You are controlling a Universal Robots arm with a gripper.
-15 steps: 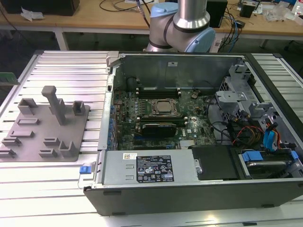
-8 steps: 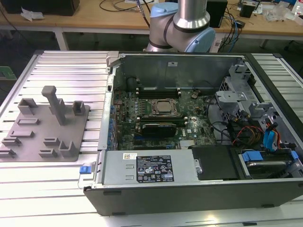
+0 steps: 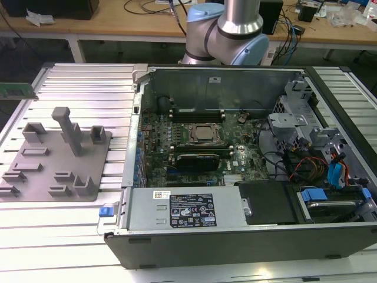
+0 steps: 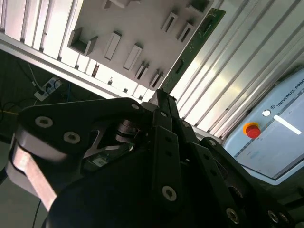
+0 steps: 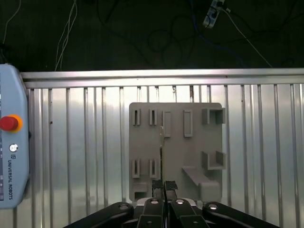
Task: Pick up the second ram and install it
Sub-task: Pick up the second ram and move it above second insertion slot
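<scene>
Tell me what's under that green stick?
Under the second ram, held by the gripper, lie the grey fixture plate and ribbed metal table. The gripper covers the ram's gripped end.

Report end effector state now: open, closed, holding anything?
The end effector: closed, holding the second ram by one end.

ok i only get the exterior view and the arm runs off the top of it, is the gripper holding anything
Observer: Yes. In the second wrist view the gripper is shut on the second ram, a green stick.
Operator: what's it over
Observer: In the first wrist view the stick shows edge-on in front of the grey fixture plate.
Operator: anything near that plate
Observer: A teach pendant with a red button sits by the slatted table, apart from the plate.
</scene>
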